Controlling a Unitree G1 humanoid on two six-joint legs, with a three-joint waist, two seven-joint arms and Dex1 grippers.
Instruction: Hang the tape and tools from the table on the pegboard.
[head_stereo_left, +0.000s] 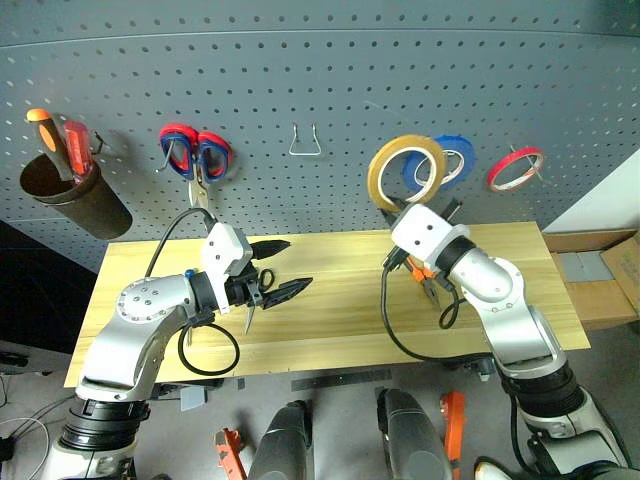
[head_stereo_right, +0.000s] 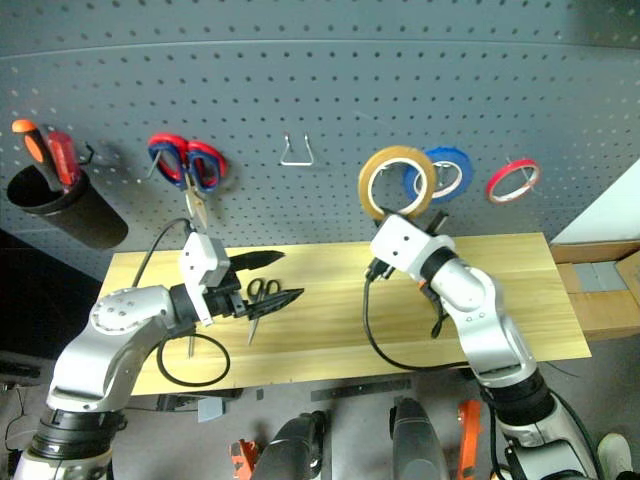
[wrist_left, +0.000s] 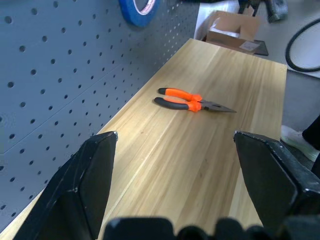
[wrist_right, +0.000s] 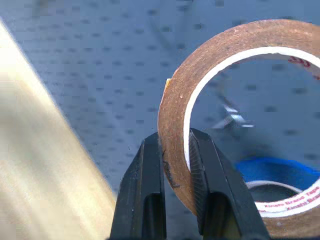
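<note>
The left end effector (head_stereo_left: 272, 272) hovers released above the counter (head_stereo_left: 340, 320), fingers spread wide, with the black-handle scissors (head_stereo_right: 256, 303) lying on the wood just beneath it. Toward the counter's right end lie the orange-and-black pliers (wrist_left: 192, 101). The right end effector (wrist_right: 175, 175) is clenched on the rim of the yellow-tan tape (head_stereo_left: 404, 172), holding the ring upright above the counter's rear edge, in front of the pegboard (head_stereo_left: 330, 80) and overlapping the blue tape ring (head_stereo_left: 445, 165) hanging there.
</note>
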